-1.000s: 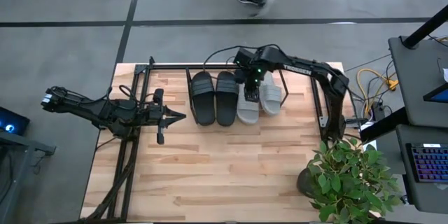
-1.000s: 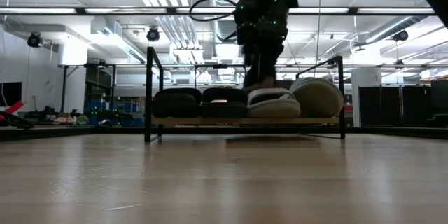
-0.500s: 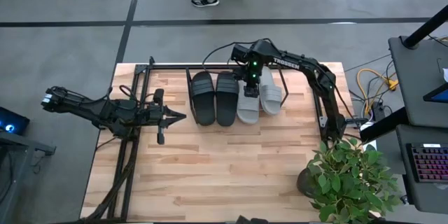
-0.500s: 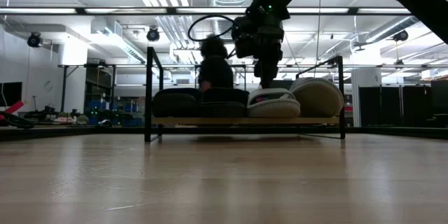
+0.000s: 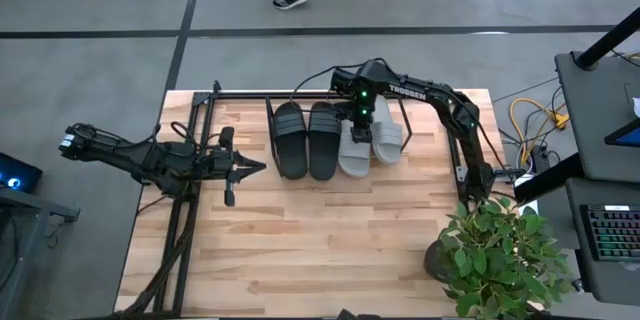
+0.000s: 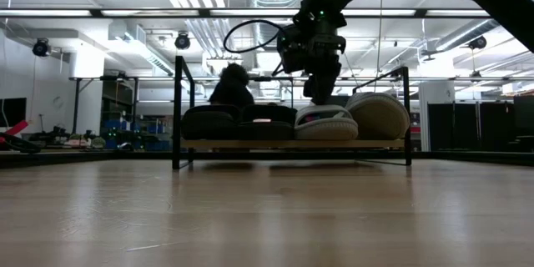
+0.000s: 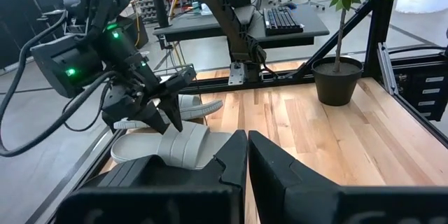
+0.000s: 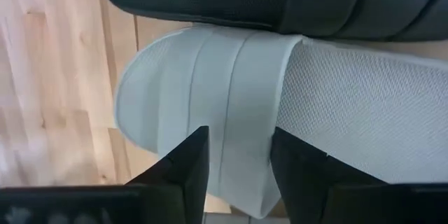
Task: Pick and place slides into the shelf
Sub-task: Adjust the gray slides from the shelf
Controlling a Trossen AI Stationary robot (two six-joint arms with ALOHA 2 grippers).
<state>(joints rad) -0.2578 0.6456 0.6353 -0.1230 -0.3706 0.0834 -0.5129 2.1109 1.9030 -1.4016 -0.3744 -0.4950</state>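
Hovering: right gripper (image 5: 359, 120) above inner grey slide (image 5: 353, 147), upper centre of high view, fingers (image 8: 183, 171) parted, holding nothing | black slides (image 5: 305, 138) and outer grey slide (image 5: 386, 136) side by side on shelf (image 5: 240, 94) | left gripper (image 5: 250, 167) at left-centre of table (image 5: 330, 250), fingers pressed together, empty.

Four slides are sitting side by side on the shelf (image 5: 215, 95), upper centre of the high view. The black pair (image 5: 306, 138) is lying flat on the left, soles down, the two touching. The grey pair (image 5: 368, 140) is lying on the right: one grey slide (image 5: 354, 150) is resting flat beside the black ones, while the outer grey slide (image 6: 380, 115) is tilting up on edge in the low view.
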